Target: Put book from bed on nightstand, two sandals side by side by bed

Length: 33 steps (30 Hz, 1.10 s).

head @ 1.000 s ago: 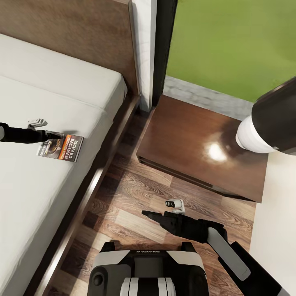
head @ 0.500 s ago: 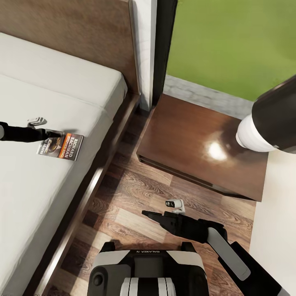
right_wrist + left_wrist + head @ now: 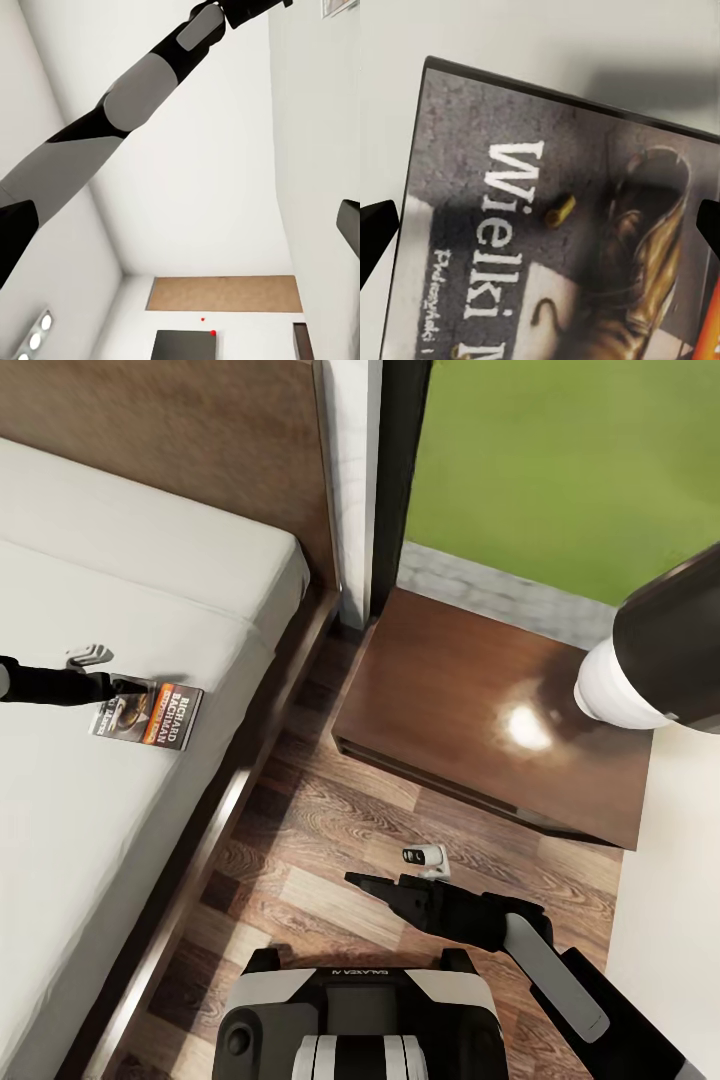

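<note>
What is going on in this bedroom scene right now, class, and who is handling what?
A two-armed robot stands on the wood floor between the bed and a nightstand. Its left gripper reaches over the mattress to the book, which lies flat on the bed; in the left wrist view the open fingertips straddle the book's cover without closing on it. The right gripper hangs idle above the floor, holding nothing. The book has not yet reached the nightstand.
</note>
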{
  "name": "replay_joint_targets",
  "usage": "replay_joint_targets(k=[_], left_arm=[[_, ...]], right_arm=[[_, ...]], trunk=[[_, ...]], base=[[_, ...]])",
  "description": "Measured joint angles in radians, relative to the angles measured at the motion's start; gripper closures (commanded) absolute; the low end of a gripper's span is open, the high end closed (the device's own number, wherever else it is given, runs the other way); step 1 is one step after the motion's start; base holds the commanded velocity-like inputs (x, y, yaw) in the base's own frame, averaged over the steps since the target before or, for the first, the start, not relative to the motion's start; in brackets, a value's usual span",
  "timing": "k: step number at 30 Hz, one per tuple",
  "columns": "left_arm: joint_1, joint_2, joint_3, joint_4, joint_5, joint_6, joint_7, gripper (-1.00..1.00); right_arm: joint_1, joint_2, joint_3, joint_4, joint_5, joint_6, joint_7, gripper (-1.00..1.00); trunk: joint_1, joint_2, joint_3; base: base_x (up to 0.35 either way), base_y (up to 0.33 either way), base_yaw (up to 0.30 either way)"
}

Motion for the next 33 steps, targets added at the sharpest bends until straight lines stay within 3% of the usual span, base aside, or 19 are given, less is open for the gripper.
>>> replay_joint_targets(k=[17,33], left_arm=[[0.003,0.003,0.005,0.000,0.002,-0.005,-0.005,-1.00],[0.006,0.035,-0.007,-0.001,-0.005,0.016,-0.010,-1.00]], right_arm=[[0.000,0.000,0.000,0.000,0.000,0.000,0.000,-1.00],[0.000,0.000,0.001,0.000,0.001,0.000,0.000,-1.00]], trunk=[[0.000,0.000,0.000],[0.000,0.000,0.000]], base=[[0.000,0.000,0.000],[0.000,0.000,0.000]])
